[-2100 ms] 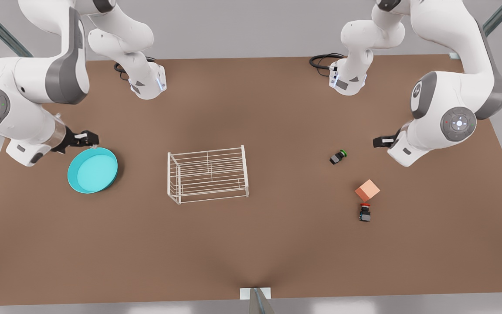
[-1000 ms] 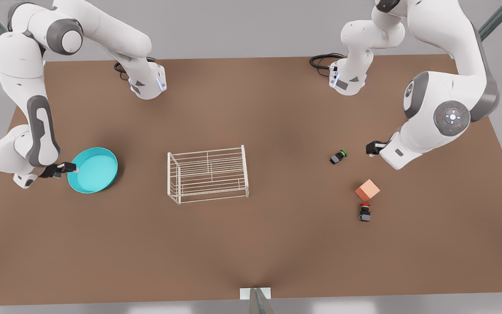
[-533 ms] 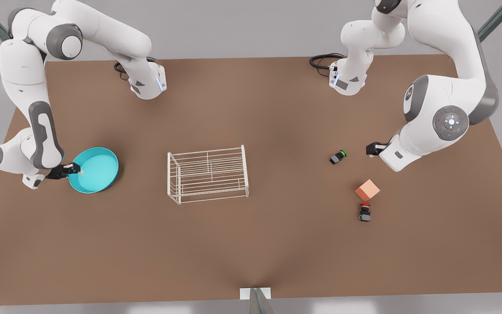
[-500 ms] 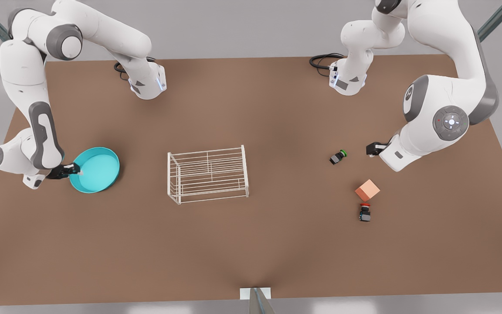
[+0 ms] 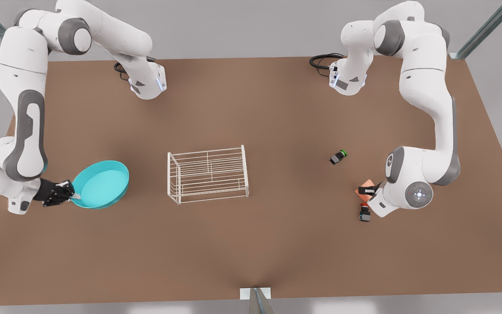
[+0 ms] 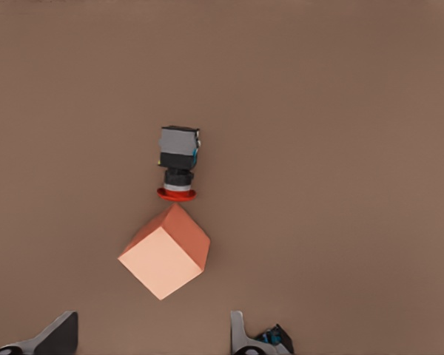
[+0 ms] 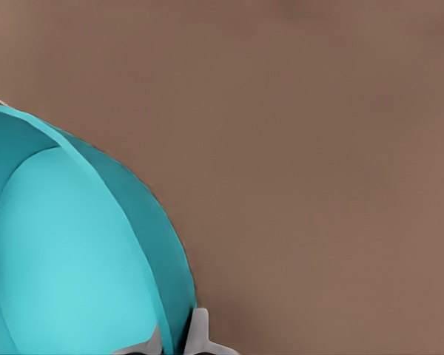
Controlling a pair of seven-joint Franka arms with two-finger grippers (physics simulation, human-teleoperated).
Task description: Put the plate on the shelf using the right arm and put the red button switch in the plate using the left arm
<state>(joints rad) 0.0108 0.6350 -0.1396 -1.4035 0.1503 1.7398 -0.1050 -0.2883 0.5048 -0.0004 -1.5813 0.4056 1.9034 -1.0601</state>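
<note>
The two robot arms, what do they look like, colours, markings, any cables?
Both arms are glossy white rounded segments with grey bands at the joints. Round grey caps with a small lit centre mark some joints. Each ends in a black two-finger gripper: the right gripper has pale fingertips, as does the left gripper. Black cables coil behind each base on the brown table.
</note>
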